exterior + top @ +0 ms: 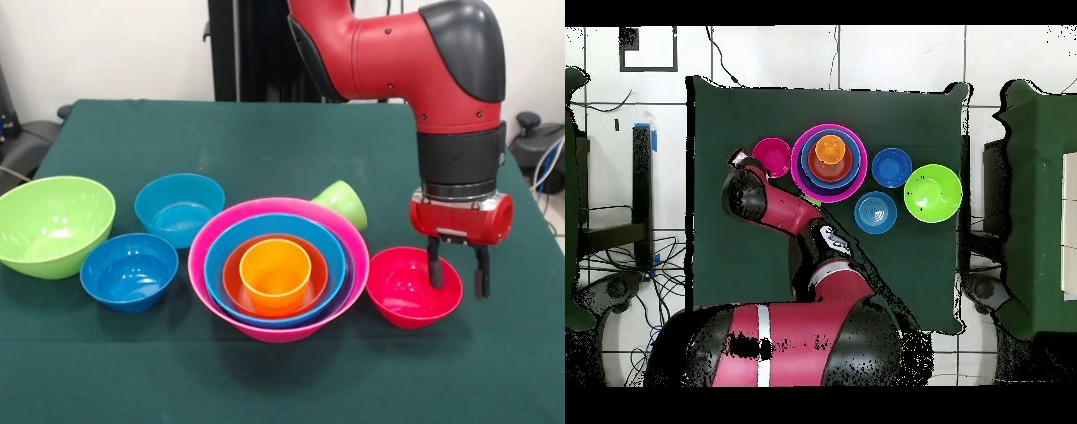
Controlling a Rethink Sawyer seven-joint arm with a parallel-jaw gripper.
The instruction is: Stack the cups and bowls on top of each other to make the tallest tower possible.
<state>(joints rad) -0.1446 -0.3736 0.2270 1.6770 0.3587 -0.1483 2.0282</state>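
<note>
Nearest the camera in the front view we find the tower (278, 269): a big pink bowl (205, 265) outermost, a sky blue bowl (219, 256) inside it, then an orange bowl (235, 281), with the orange cup (275, 276) upright at the centre. Just beside it stands the red-pink bowl (408, 287), upright on the counter (282, 380) and apart from the pink rim.

The relation that matters: the hand (457, 272) hangs directly over the red-pink bowl's outer rim, one finger (434, 265) inside the bowl, the other outside it. The fingers are spread astride the wall, not visibly pinching it. We judge a closing grip on that rim to be the step in hand.

The arm is still, wrist tilted off straight down. The lime green cup (342, 203) lies tipped on its side behind the tower.
</note>
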